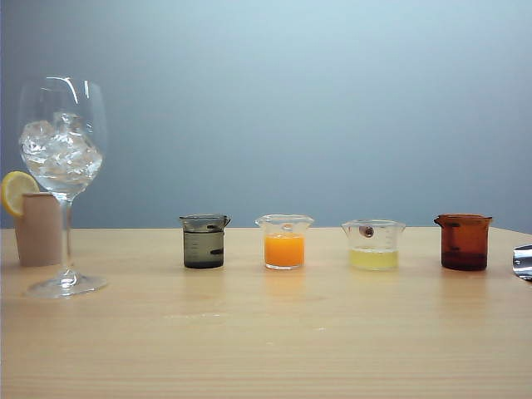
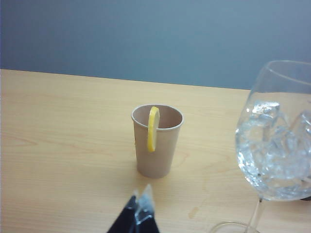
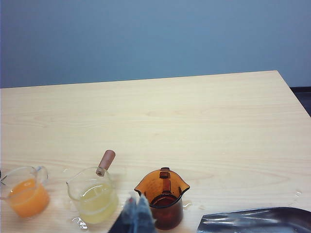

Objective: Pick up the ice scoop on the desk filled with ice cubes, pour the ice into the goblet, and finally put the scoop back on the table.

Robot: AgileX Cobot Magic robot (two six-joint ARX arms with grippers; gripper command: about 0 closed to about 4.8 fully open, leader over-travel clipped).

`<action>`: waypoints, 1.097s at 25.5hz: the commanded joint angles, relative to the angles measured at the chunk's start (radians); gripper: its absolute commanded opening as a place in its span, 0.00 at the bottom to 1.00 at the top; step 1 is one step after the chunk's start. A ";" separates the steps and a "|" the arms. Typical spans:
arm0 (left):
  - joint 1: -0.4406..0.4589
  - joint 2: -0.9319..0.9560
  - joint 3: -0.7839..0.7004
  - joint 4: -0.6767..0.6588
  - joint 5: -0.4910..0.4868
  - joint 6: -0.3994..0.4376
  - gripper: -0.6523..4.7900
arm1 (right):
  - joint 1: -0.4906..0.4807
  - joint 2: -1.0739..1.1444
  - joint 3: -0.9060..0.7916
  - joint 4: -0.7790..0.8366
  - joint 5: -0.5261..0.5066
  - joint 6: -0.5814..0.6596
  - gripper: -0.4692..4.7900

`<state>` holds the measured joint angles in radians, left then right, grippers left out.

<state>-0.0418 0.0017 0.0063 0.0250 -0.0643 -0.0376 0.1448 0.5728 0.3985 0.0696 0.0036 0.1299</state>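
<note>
Both end effectors sit low at the near edge of their own wrist views, and neither holds anything. The left end effector [image 2: 138, 213] shows only dark fingertips pressed together, so it looks shut and empty; it hovers above the light wooden tabletop [image 2: 58, 145], just in front of the beige paper cup with a yellow lemon slice on its rim [image 2: 157, 141]. The right end effector [image 3: 136, 216] is also shut and empty, with its tips close before the dark amber glass beaker [image 3: 163, 199].

Beside that beaker, the large shiny stainless-steel ice scoop [image 3: 257, 219] lies flat on the tabletop, apart from the right end effector; in the exterior view only its bright edge [image 1: 523, 261] shows at the right border. I see no ice in the visible part of its bowl.

Further along stand the small clear beaker of pale yellow liquid [image 3: 95, 196], the clear beaker of orange liquid [image 3: 26, 194] and, in the exterior view, the grey smoky beaker [image 1: 204, 242].

At the far left the tall clear stemmed goblet [image 1: 62, 166] stands upright near the beige cup, and the clear glassy ice cubes [image 1: 60, 154] fill most of its bowl.

I judge that pouring is done and the scoop is back on the tabletop, so the task seems to be in its last step. The next move probably calls only for both arms to stay clear of the glassware.
</note>
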 commanded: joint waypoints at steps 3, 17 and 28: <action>0.002 0.000 0.003 0.012 0.000 0.003 0.12 | 0.000 -0.002 0.003 0.013 -0.003 0.001 0.07; 0.002 0.000 0.003 0.012 0.000 0.003 0.12 | 0.000 -0.013 0.002 0.014 -0.002 0.000 0.07; 0.002 0.000 0.003 0.012 -0.001 0.003 0.12 | -0.006 -0.299 -0.243 0.087 0.071 -0.011 0.07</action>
<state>-0.0418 0.0017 0.0063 0.0250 -0.0639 -0.0376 0.1432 0.3008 0.1711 0.1398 0.0719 0.1246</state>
